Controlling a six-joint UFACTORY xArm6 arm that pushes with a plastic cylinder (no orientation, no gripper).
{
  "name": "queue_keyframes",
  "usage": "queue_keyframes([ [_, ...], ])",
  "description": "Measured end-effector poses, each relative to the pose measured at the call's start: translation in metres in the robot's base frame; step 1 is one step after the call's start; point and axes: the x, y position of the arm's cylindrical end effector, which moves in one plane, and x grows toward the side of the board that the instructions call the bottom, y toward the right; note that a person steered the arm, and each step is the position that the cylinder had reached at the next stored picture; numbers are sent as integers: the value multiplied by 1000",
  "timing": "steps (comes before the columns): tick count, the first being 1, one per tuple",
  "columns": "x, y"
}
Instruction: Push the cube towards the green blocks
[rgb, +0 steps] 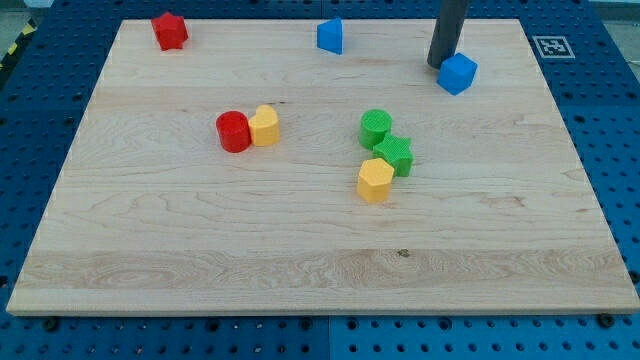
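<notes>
A blue cube (457, 73) sits near the view's top right of the wooden board (150, 230). My tip (439, 65) rests just at the cube's upper left, touching or nearly touching it. The green cylinder (376, 127) and the green star-shaped block (395, 154) lie together near the board's middle, below and left of the cube. A yellow hexagonal block (375, 180) touches the green star from below.
A red cylinder (233, 131) and a yellow block (265, 125) sit together at middle left. A red star-shaped block (170, 31) lies at top left. Another blue block (331, 36) with a pointed top lies at top centre.
</notes>
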Motion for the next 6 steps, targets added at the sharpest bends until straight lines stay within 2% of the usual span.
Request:
queue_keyframes([
  [2,2,-12],
  [3,-17,-6],
  [4,-26,30],
  [5,21,32],
  [6,35,-7],
])
